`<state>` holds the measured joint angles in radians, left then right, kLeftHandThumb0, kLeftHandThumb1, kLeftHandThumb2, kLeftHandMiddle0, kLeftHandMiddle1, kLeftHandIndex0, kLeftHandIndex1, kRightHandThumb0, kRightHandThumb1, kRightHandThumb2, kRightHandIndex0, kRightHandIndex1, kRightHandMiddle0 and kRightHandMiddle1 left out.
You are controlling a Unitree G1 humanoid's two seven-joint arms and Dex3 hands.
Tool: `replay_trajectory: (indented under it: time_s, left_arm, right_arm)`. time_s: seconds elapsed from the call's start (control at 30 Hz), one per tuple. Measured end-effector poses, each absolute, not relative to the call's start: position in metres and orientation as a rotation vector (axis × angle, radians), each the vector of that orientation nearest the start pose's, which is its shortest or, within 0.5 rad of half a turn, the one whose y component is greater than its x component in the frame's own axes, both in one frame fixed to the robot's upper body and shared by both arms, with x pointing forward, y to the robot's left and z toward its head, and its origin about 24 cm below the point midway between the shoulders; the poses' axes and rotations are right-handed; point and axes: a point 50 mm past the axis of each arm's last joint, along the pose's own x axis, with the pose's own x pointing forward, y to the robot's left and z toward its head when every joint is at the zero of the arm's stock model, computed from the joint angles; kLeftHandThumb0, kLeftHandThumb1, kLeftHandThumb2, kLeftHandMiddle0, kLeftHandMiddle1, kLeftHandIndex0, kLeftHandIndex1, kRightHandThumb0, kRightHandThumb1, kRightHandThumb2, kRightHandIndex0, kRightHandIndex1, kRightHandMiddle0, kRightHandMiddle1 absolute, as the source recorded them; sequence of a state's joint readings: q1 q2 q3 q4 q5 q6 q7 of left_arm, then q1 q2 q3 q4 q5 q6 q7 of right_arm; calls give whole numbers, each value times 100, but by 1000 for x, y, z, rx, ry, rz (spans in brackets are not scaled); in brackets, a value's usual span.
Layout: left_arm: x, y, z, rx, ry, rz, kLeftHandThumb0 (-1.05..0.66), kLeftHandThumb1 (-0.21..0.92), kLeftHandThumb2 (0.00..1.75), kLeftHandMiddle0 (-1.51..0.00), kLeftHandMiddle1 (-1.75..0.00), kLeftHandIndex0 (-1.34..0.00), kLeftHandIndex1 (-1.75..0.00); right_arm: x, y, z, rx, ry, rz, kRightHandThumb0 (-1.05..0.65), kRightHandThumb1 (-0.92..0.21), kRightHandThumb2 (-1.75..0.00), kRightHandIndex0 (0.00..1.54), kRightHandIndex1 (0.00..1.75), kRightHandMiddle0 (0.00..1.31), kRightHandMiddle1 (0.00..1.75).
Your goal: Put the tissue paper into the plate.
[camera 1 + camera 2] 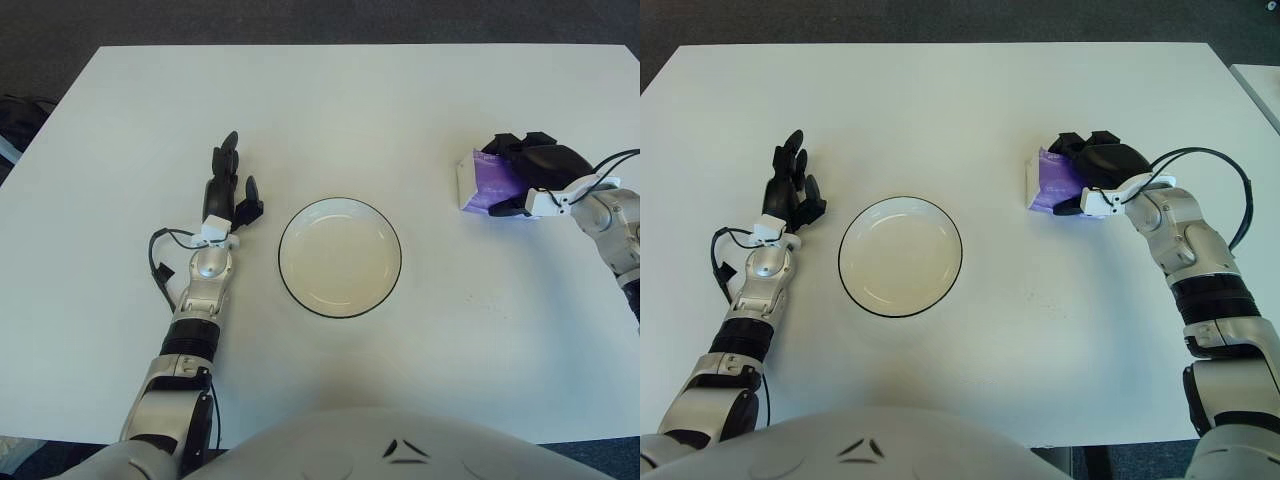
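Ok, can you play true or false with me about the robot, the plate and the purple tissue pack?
1. The plate has nothing in it. True.
2. The tissue pack is purple and white. True.
3. The left hand is holding the tissue pack. False: the right hand has its fingers around it; the left hand shows to the left of the plate with open fingers.
4. The tissue pack is already in the plate. False: it is on the table, well to the right of the plate.
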<state>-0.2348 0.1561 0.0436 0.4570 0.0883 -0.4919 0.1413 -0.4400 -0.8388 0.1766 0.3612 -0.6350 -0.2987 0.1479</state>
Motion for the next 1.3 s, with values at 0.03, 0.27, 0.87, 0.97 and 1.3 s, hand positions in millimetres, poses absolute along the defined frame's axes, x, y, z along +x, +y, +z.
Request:
replay_trajectory:
  time_s: [0.03,0.27,0.87,0.97,1.3]
  left_arm:
    - [290,183,50,214,-281,102,-76,92,91,-25,-1,0,-45]
    - [290,183,50,213,-280,103,-75,92,90,-25,-1,0,-46]
    - [289,183,49,206,-277,119,-74,92,90,-26,-1,0,-47]
    - [289,183,48,205,-276,120,-74,92,90,-26,-2,0,-47]
    - [290,184,47,203,-274,124,-73,92,90,-26,-1,0,-47]
  right_arm:
    - [319,-261,138,-1509,-155,266,-41,-26,-91,103,174,70,174]
    - [315,-260,135,-1477,-185,225,-24,-23,-107,114,175,83,175]
    - [309,-266,129,-1334,-186,185,-17,-29,-118,122,175,95,175]
    - [309,-266,128,-1329,-192,190,-17,-29,-118,123,175,95,175]
    - [306,-267,126,-1305,-255,177,-23,-36,-113,125,175,94,175]
